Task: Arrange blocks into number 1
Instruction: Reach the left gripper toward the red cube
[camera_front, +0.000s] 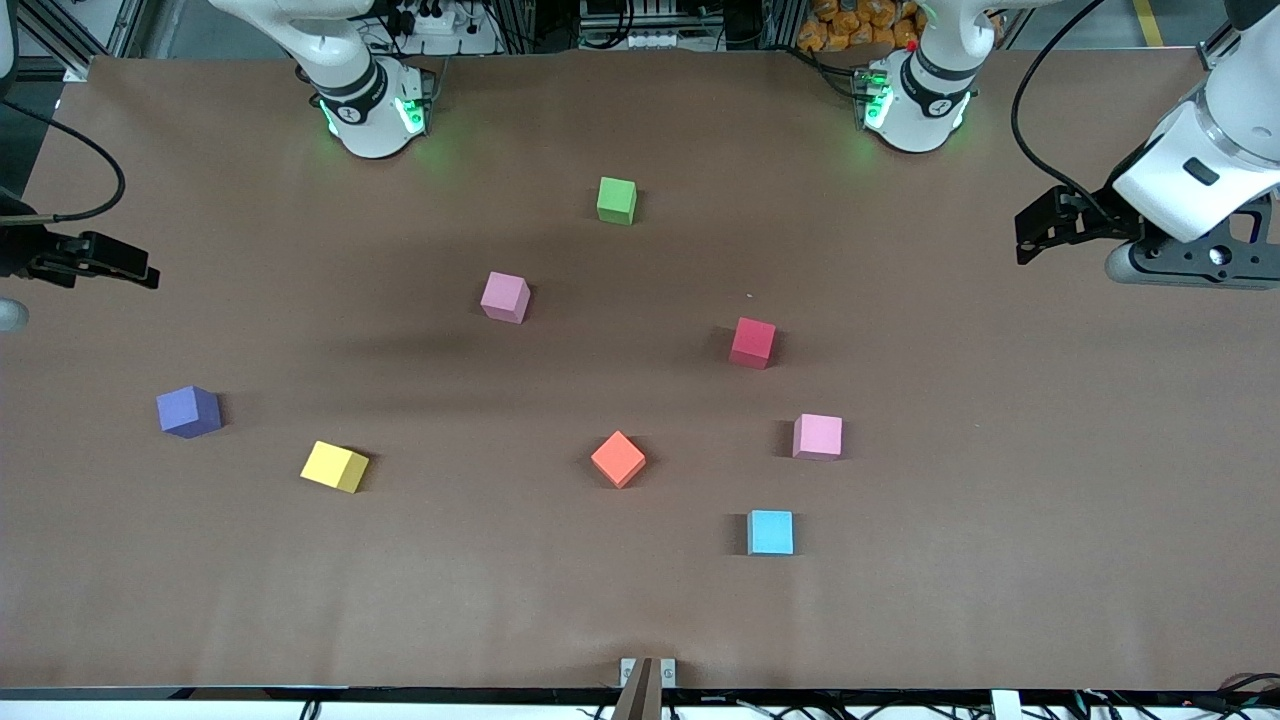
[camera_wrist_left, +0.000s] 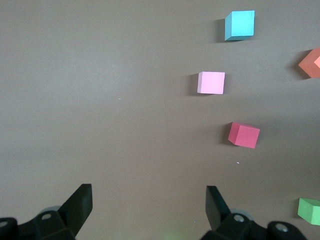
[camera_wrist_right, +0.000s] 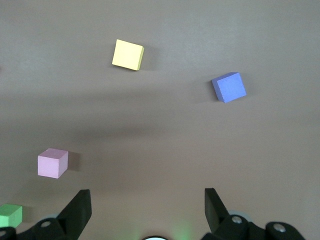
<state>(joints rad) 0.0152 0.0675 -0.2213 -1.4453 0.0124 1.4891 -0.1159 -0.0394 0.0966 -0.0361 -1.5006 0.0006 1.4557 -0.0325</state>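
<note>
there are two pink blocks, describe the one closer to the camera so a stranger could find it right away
Start at the brown table and go toward the left arm's end. There three blocks sit in a loose line running toward the front camera: red block, pink block, light blue block. It is the middle one; the other pink block lies farther from the camera, nearer the green block.

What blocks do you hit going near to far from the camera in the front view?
light blue block → yellow block / orange block (about level) → pink block → purple block → red block → second pink block → green block.
</note>
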